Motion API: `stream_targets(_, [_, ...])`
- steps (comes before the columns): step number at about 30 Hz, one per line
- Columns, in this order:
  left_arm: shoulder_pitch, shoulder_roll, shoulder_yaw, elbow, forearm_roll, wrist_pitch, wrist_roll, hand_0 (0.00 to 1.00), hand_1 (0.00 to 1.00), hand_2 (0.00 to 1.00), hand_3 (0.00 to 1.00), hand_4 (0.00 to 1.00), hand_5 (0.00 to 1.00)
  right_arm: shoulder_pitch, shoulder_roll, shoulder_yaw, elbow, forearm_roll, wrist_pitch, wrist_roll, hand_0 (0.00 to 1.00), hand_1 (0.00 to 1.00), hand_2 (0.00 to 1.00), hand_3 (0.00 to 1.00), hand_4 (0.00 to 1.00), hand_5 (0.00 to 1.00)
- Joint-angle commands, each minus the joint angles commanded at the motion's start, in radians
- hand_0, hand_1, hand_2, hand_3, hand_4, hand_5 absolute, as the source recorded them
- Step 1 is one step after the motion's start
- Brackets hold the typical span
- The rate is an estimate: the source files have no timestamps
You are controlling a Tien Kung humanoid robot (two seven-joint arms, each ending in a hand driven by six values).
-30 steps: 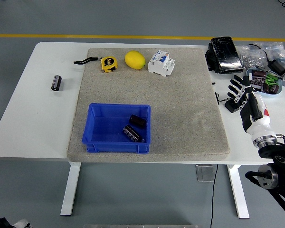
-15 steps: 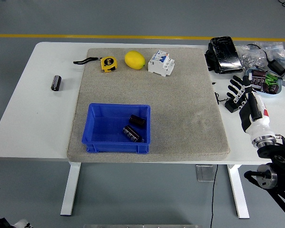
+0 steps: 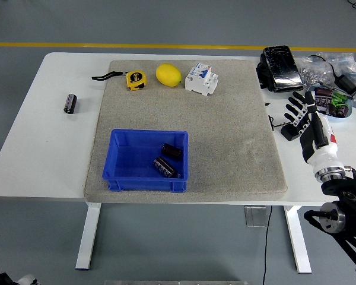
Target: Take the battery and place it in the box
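A beige-grey mat (image 3: 225,119) is covering the middle of the white table (image 3: 59,148). Near the mat's front-left corner a bright blue box (image 3: 121,166) is holding two dark, near-black batteries (image 3: 168,159). Along the mat's far edge a yellow-and-black tape measure (image 3: 136,79), a plain yellow lemon (image 3: 168,75) and a white breaker (image 3: 201,79) with blue switches are sitting. A black battery (image 3: 70,103) is lying by the table's left edge.

Right arm (image 3: 344,208) cut off lower right
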Motion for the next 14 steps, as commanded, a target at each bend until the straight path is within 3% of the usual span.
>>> stream_targets(14, [-0.004, 0.003, 0.016, 0.0, -0.017, 0.006, -0.007, 0.747, 0.732, 0.788, 0.614, 0.623, 0.503, 0.014, -0.005, -0.002, 0.007, 0.022, -0.016, -0.002, 0.849, 0.838, 0.821, 0.806, 0.998, 0.864])
